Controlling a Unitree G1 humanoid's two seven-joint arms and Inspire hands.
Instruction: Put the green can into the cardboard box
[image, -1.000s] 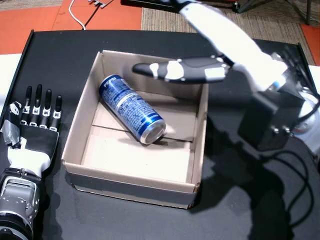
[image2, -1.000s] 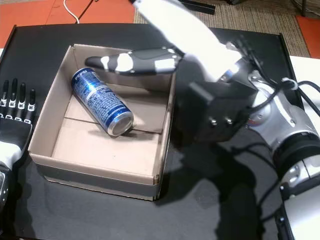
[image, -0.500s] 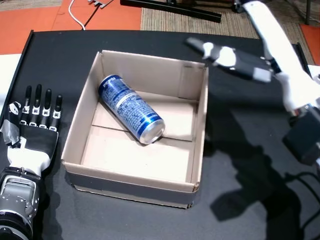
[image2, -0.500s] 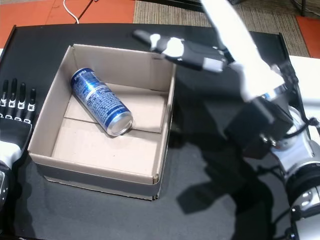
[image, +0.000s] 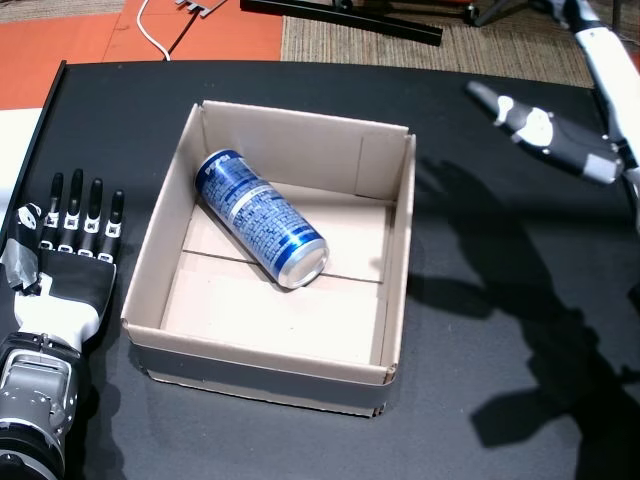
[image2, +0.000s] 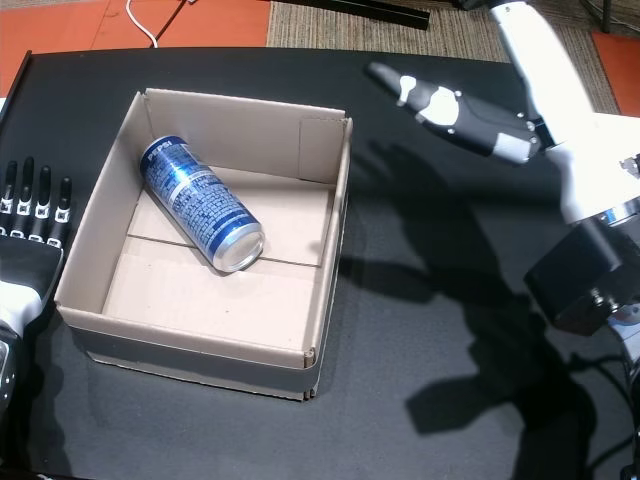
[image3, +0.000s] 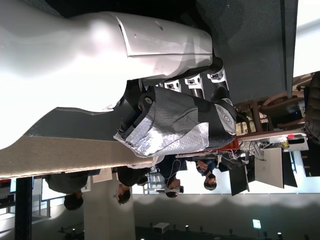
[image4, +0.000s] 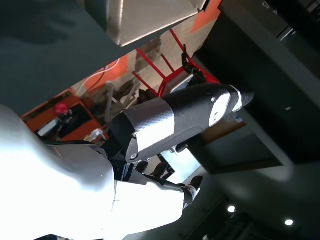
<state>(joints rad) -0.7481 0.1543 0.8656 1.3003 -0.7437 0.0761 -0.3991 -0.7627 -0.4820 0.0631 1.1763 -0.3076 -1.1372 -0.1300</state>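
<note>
A blue can (image: 262, 218) (image2: 202, 203) lies on its side inside the cardboard box (image: 300, 118) (image2: 240, 106), slanting from the back left toward the middle; no green can shows. My right hand (image: 540, 130) (image2: 450, 105) hovers above the black table to the right of the box, fingers straight and apart, holding nothing. In the right wrist view the right hand (image4: 175, 125) is also bare. My left hand (image: 65, 250) (image2: 25, 225) rests flat on the table left of the box, fingers stretched out. The left wrist view shows the left hand (image3: 175, 115) with nothing in it.
The black table (image: 500, 380) spreads right of and in front of the box. Behind it lie orange floor (image: 80, 40), a white cable (image: 150, 30) and a woven carpet (image: 400, 45). Several people (image3: 165, 180) stand far off in the left wrist view.
My right hand has pulled back from over the box's far wall, out to the right and away from it. The can and my left hand have stayed put.
</note>
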